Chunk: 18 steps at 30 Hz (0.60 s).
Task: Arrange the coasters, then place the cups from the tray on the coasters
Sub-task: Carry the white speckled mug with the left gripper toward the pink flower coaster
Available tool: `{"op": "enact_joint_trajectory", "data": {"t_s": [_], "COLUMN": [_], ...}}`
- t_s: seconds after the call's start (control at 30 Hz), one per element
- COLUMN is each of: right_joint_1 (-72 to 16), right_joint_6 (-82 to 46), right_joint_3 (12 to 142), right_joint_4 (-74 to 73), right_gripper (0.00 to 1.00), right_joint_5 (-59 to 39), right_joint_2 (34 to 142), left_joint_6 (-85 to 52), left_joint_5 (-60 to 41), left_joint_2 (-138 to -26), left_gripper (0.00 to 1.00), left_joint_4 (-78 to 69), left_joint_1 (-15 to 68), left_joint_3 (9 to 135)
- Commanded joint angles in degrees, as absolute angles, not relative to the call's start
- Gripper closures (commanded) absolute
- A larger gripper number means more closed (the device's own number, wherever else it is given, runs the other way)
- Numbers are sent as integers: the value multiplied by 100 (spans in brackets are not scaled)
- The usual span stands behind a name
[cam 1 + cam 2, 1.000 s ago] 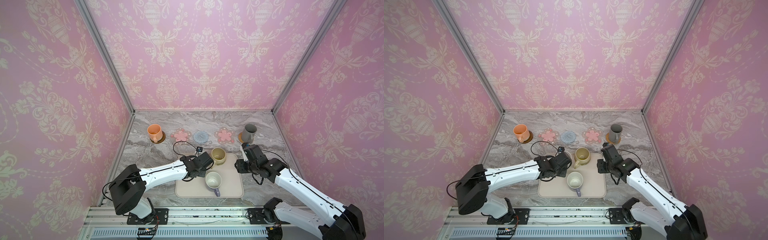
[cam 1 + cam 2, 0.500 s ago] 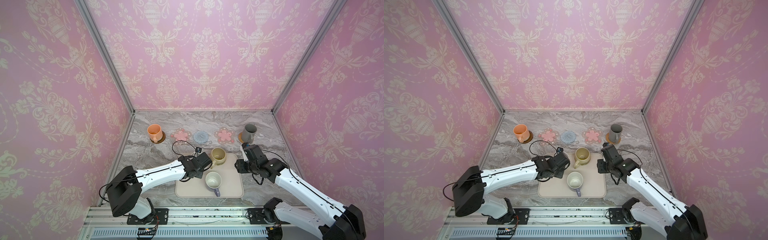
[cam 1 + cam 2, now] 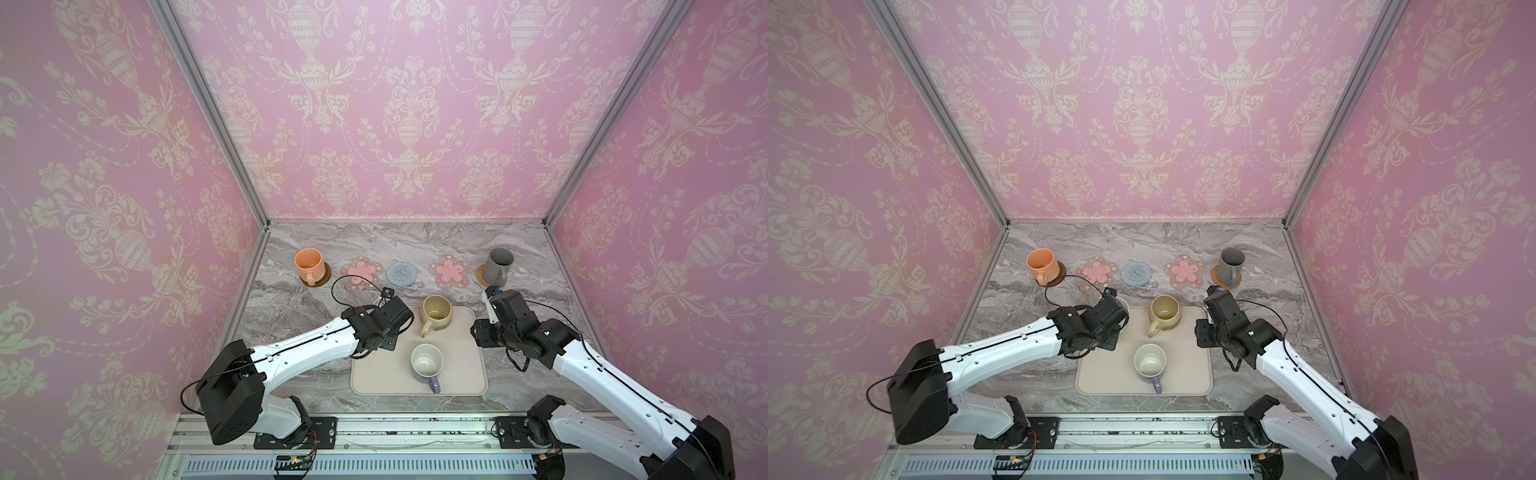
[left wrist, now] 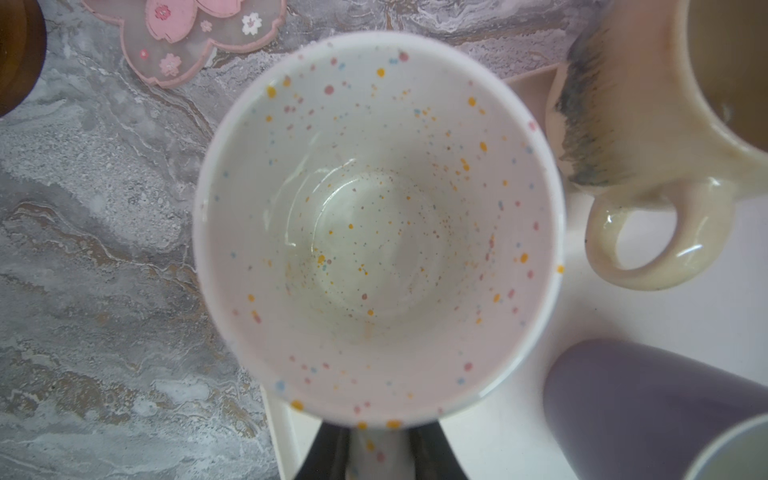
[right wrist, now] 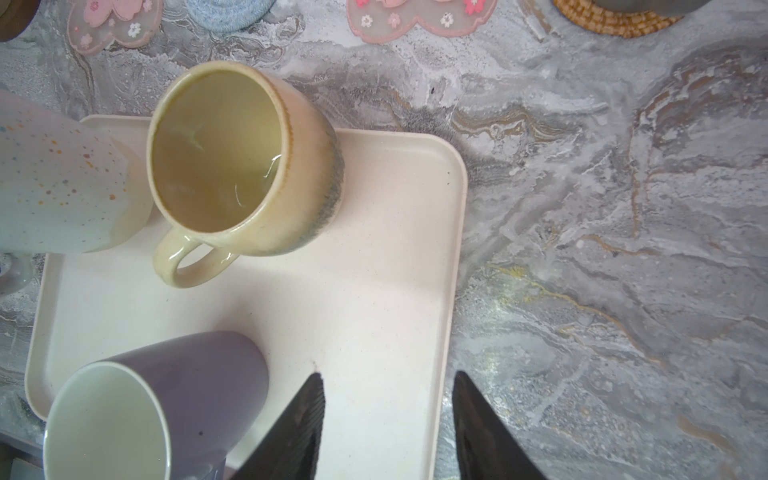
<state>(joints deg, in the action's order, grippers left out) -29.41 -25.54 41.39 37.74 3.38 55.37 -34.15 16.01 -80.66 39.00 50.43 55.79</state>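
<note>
**Left gripper holds the speckled mug at the tray's corner**

The left gripper is clamped on the handle of the speckled mug. The mug sits over the far left corner of the tray, perhaps lifted clear, though the close view leaves that unsure. The right gripper stands open and empty above the tray's right edge. The yellow mug and the lavender mug stand on the tray.

Along the far edge of the bench, the orange mug stands on the brown coaster and the grey mug on the rattan coaster. Between them lie one flower coaster, the blue coaster and a second flower coaster.

Right of the tray, bare table lies open; on the tray, the beige-yellow mug and lavender mug crowd beside the speckled mug.
</note>
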Motion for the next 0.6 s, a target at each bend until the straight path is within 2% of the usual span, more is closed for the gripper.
{"op": "enact_joint_trajectory", "data": {"t_s": [0.0,0.57], "right_joint_1": [-2990,-2986], "right_joint_6": [-2576,-2443], "right_joint_3": [4061,4236], "right_joint_4": [4112,4320], "right_gripper": [48,47], "right_joint_5": [458,572], "right_joint_2": [5304,5360], "left_joint_6": [-2987,-1883], "left_joint_5": [1867,1569], "left_joint_2": [-7758,-7748], "left_gripper": [100,100], "left_joint_4": [3799,3417], "left_joint_1": [4759,3309], "left_joint_3": [5877,6295]}}
